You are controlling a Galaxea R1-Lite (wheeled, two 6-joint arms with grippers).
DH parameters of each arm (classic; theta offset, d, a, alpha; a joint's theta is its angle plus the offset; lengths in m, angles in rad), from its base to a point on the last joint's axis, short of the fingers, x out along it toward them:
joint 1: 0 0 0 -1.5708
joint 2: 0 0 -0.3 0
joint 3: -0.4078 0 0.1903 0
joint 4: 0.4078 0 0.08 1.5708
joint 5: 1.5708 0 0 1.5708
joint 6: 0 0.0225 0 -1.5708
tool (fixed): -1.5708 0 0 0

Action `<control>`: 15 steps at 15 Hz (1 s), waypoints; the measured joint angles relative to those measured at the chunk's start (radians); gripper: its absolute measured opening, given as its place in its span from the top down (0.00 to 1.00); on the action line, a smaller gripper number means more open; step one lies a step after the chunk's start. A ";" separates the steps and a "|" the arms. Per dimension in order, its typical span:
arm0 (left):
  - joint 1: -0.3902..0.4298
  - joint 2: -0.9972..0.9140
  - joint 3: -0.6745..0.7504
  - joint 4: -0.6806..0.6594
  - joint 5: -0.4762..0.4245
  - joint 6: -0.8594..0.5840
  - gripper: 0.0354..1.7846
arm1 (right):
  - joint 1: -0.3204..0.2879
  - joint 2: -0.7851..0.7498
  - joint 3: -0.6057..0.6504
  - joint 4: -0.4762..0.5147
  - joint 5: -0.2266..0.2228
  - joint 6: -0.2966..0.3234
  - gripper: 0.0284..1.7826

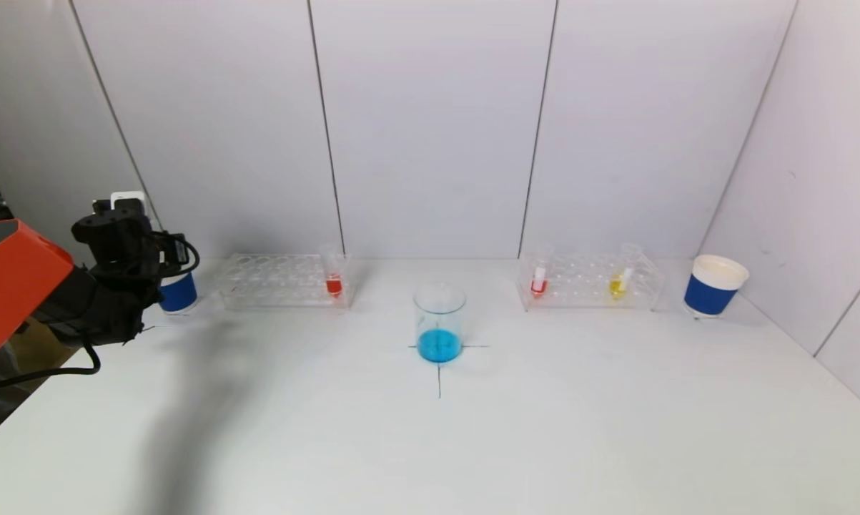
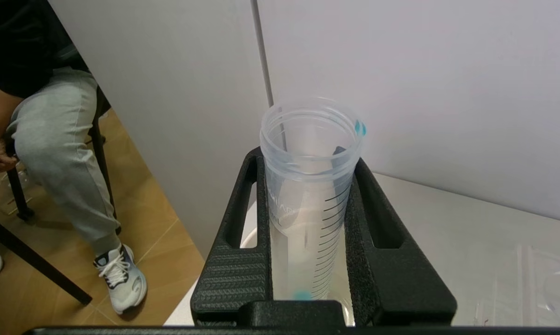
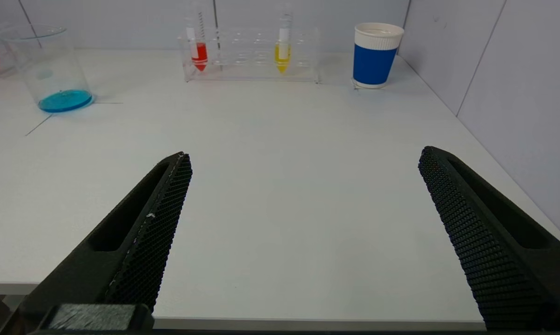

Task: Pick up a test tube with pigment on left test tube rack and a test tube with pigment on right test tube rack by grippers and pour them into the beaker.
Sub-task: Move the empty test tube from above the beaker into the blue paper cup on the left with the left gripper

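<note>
White table; tube within left tool.

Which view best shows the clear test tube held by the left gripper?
Left wrist view: the clear graduated test tube fills it, clamped in the left gripper. In the head view the arm hides it; the right wrist view misses it.

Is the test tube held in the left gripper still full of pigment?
No. The test tube clamped in the left gripper looks empty, with only small blue traces at its rim and bottom.

no readable words or numbers, tube bears black graduation lines and faint embossed lettering too blurred to read, black cross mark under beaker
</note>
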 joint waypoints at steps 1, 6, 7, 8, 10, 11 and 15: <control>0.000 0.003 0.000 -0.001 0.000 0.000 0.76 | 0.000 0.000 0.000 0.000 0.000 0.000 0.01; 0.000 0.015 0.009 -0.008 0.001 -0.008 0.76 | 0.000 0.000 0.000 0.000 0.000 0.000 0.01; 0.000 0.015 0.009 -0.008 0.001 -0.008 0.76 | 0.000 0.000 0.000 0.000 0.000 0.000 0.01; 0.000 0.015 0.010 -0.008 0.001 -0.008 0.76 | 0.000 0.000 0.000 0.000 0.000 0.000 0.01; 0.000 0.015 0.012 -0.009 0.003 -0.007 0.76 | 0.000 0.000 0.000 0.000 0.000 0.000 0.01; 0.000 0.015 0.012 -0.009 0.004 -0.007 0.76 | 0.000 0.000 0.000 0.000 0.000 0.000 0.01; 0.000 0.016 0.014 -0.015 0.006 -0.005 0.76 | 0.000 0.000 0.000 0.000 0.000 0.000 0.01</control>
